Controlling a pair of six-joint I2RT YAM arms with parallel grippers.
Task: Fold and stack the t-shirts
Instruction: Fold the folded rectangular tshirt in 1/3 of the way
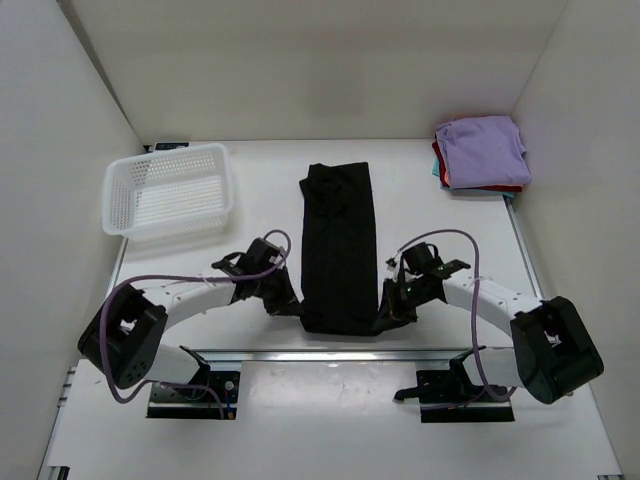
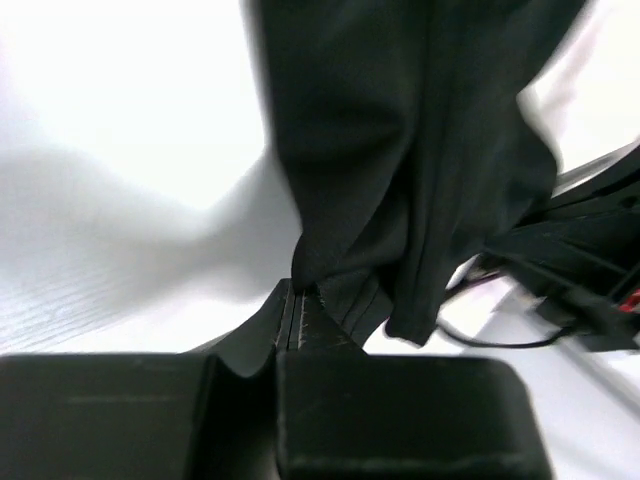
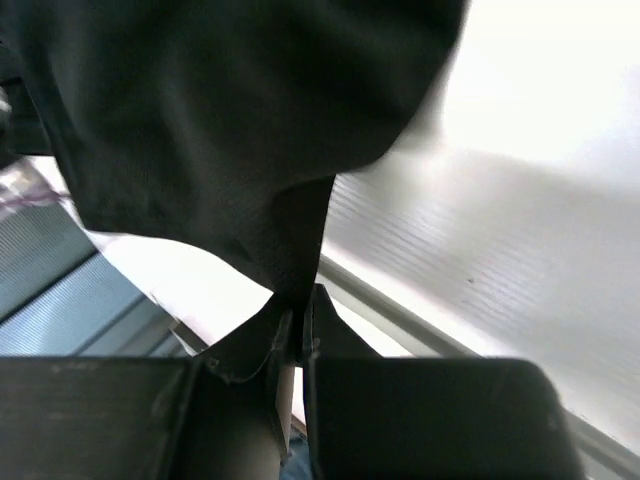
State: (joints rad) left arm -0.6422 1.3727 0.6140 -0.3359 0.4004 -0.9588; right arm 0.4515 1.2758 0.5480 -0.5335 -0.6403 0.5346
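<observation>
No legible text, label, brand, number or sign in any view. Visible surfaces of black t-shirt (image 1: 340, 245), folded t-shirts (image 1: 482, 150), basket (image 1: 168, 226): unmarked.

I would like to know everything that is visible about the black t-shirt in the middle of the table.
The black t-shirt is plain, soft, matte cloth, folded into a long narrow strip with creases along its length. It lies on the white table, its length running from the near side to the far side. Its two near corners are pinched, one by the left gripper and the other by the right gripper, both shut on the cloth. Nothing else touches it.
</observation>
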